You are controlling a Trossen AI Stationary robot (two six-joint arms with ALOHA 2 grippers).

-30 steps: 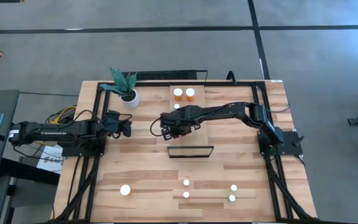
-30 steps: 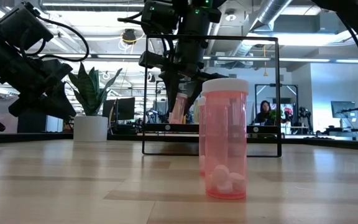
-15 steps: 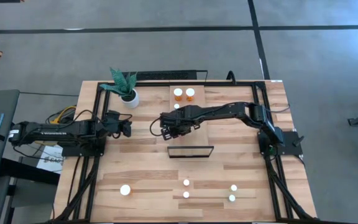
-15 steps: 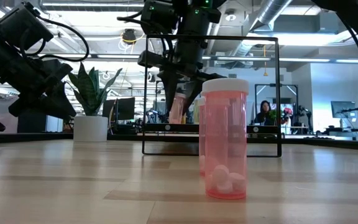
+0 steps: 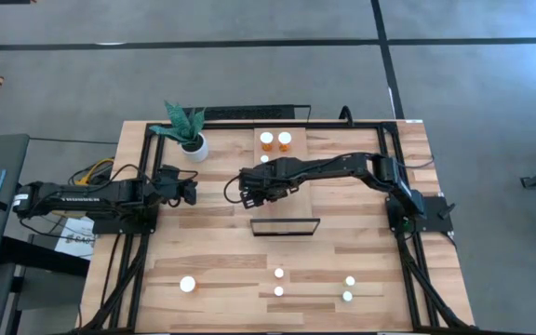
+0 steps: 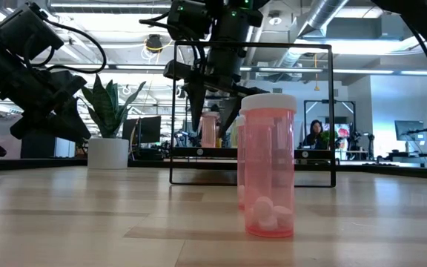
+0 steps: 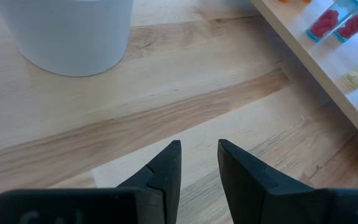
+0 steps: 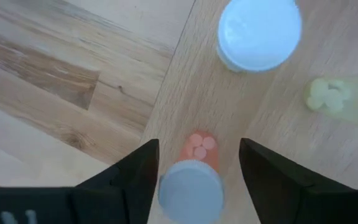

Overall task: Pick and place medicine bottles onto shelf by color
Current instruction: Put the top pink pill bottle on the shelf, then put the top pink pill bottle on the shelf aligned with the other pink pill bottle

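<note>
Bottle [image 8: 191,180], pink with a white cap, stands upright on the shelf [image 8: 278,137] between our right end effector's [image 8: 194,165] spread fingers, which do not grip it. Our left end effector [image 7: 197,168] waits closed above the tabletop [image 7: 166,99] near the pot [image 7: 67,31].

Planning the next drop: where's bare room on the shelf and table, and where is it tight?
The shelf is bare right of the two orange bottles. The tabletop is clear between the black frame and the near row of bottles. It is crowded at the shelf's left edge, where the right gripper straddles a pink bottle with jaws apart.
</note>
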